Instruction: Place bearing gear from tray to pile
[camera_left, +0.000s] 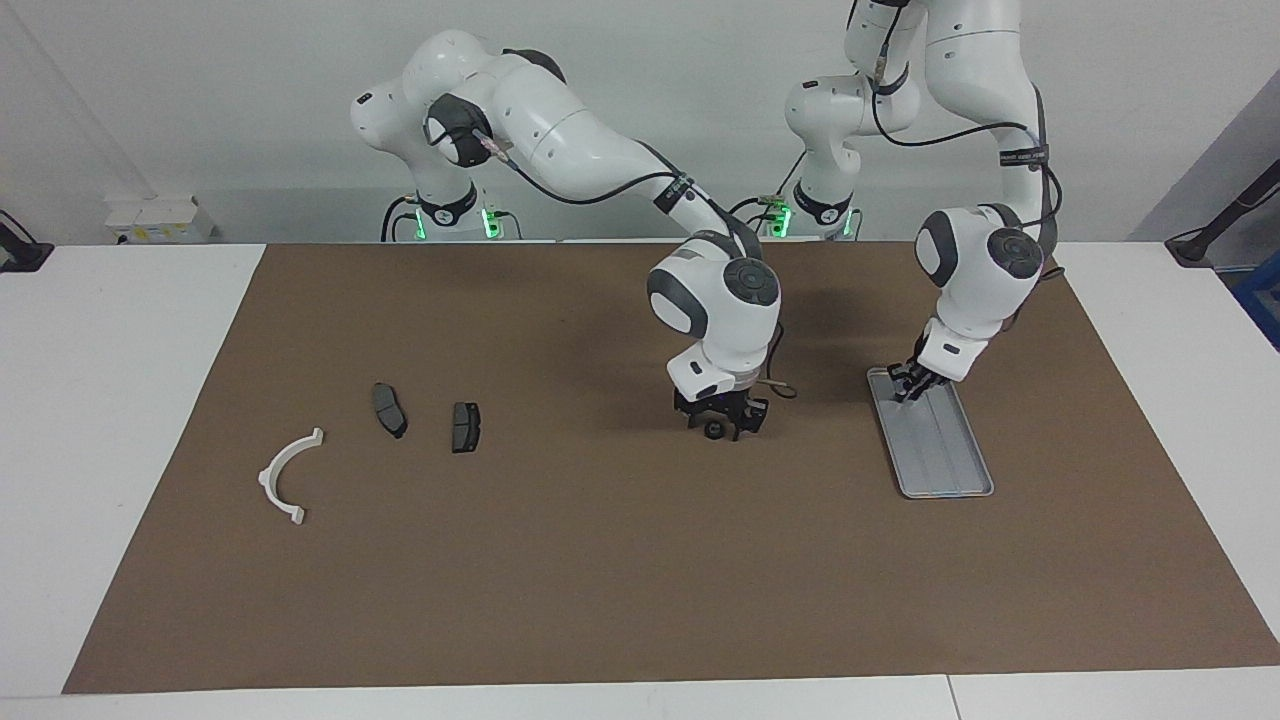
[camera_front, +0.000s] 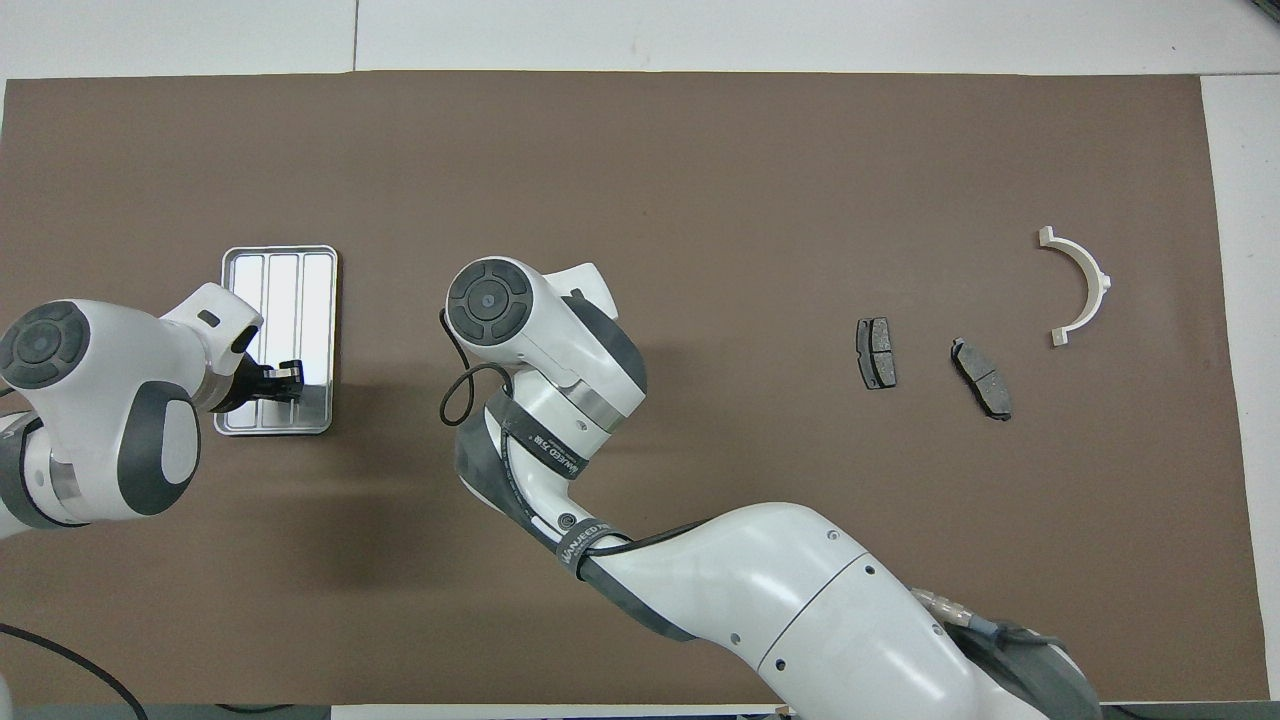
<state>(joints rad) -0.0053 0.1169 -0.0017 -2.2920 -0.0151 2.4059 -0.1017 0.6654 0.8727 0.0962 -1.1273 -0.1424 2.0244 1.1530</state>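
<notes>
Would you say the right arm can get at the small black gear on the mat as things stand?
Probably yes: the right gripper is already down around the black gear on the brown mat, with nothing beside it; the left gripper is off at the tray.

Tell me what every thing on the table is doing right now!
tray, lying flat on the mat.
bearing gear, on the mat, out of the tray.
right gripper, down at the bearing gear.
left gripper, partly open and closing, low over the tray's end nearer the robots.
white bracket, lying flat, untouched.
brake pads, lying flat, untouched.
</notes>
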